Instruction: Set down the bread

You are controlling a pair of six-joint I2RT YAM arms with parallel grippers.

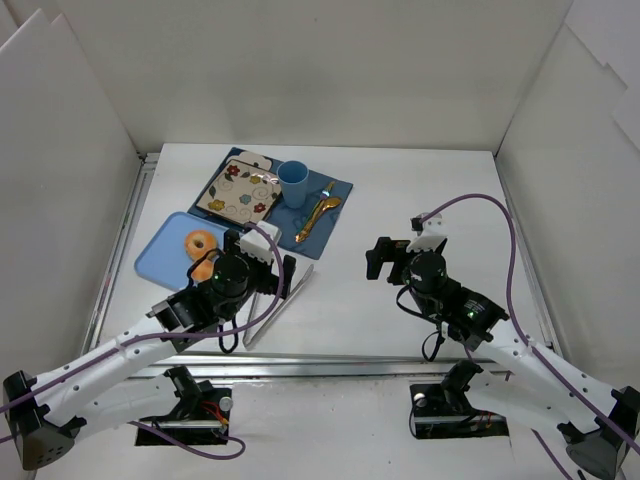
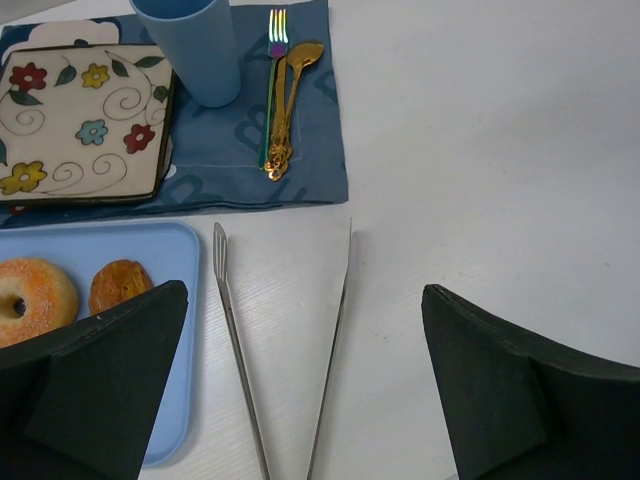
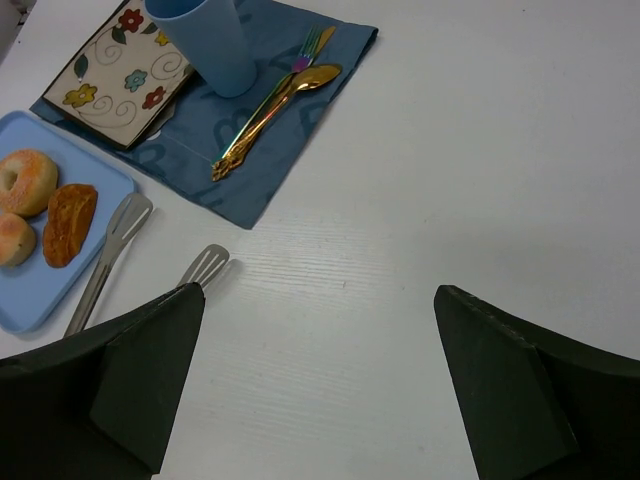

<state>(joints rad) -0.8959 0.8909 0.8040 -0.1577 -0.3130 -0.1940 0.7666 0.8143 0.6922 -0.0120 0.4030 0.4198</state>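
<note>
The bread [image 3: 70, 223] is an oblong golden-brown roll lying on the blue tray [image 3: 35, 300], next to the ring donut [image 3: 27, 180] and a small round pastry [image 3: 12, 238]. In the left wrist view the bread [image 2: 120, 285] lies right of the donut [image 2: 30, 300], just ahead of my left finger. My left gripper [image 2: 303, 300] is open and empty, low over the metal tongs [image 2: 285, 350] beside the tray [image 2: 180, 250]. My right gripper [image 3: 320, 295] is open and empty over bare table to the right. In the top view the left gripper [image 1: 250, 262] hides most of the bread.
A floral plate [image 1: 238, 188], a blue cup [image 1: 293, 183], and a gold spoon with a fork [image 1: 320, 212] rest on a blue placemat [image 1: 335, 190] behind the tray. The right gripper [image 1: 385, 258] hovers mid-table. White walls enclose the table.
</note>
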